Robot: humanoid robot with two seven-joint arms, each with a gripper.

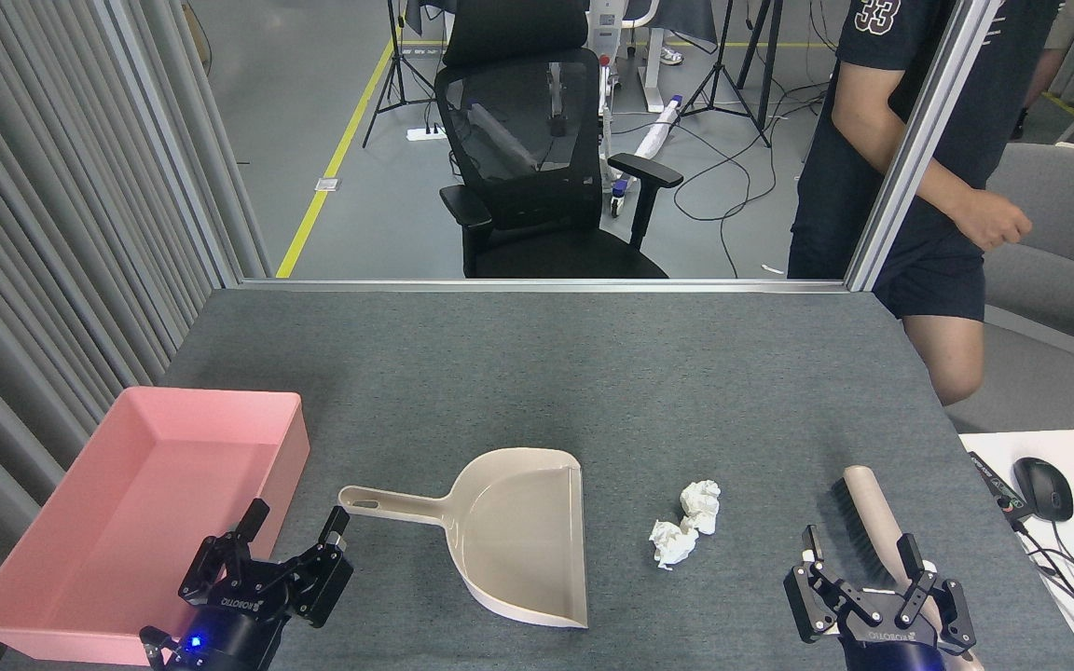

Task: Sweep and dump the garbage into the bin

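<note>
Both grippers sit at the near edge of the grey felt-covered table, jaws spread wide and holding nothing. Fingers of the right gripper straddle the handle of the beige hand brush with dark bristles, which lies flat with its bristle edge facing left; contact is not yet evident. Jaws of the left gripper stand apart just short of the handle end of the beige long-handled plastic dustpan, which lies flat with its open mouth facing right.

Two small crumpled white tissue-paper wads lie touching each other on the table between the dustpan mouth and the brush, near both. The shallow rectangular pink plastic tray, the bin, stands at the left edge, beside the left gripper.

Procedure, as judged:
1. Close the right jaws squarely across the brush handle.
2. Grasp the dustpan handle near its end and keep the lip pressed to the felt.
3. Sweep leftward in one low stroke; light wads roll easily.
</note>
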